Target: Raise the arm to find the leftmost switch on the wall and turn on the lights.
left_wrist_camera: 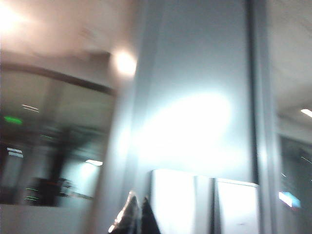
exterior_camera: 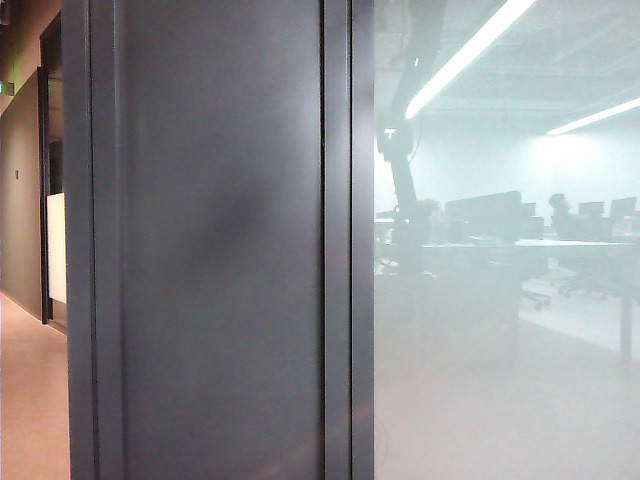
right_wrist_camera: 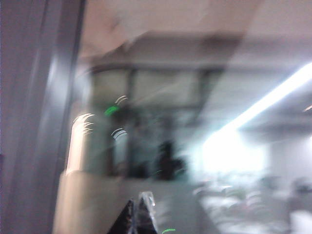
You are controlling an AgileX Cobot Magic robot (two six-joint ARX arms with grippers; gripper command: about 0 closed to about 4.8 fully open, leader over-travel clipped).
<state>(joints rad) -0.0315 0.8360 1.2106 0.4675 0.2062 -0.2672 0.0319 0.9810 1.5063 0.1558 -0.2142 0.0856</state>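
Frosted glass [exterior_camera: 500, 300] fills the right of the exterior view, and my arm [exterior_camera: 403, 170] shows in it as a hazy dark silhouette just right of the grey wall panel [exterior_camera: 220, 240], its long axis upright, pointing toward the ceiling lights [exterior_camera: 470, 50]. My left gripper [left_wrist_camera: 136, 214] sits close before two pale plates [left_wrist_camera: 204, 204], tips nearly together. My right gripper [right_wrist_camera: 139, 214] is blurred, tips also narrow.

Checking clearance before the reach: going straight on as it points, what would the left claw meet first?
Probably the pale switch plates on the grey wall panel just beyond the left claw; blur leaves depth unclear.
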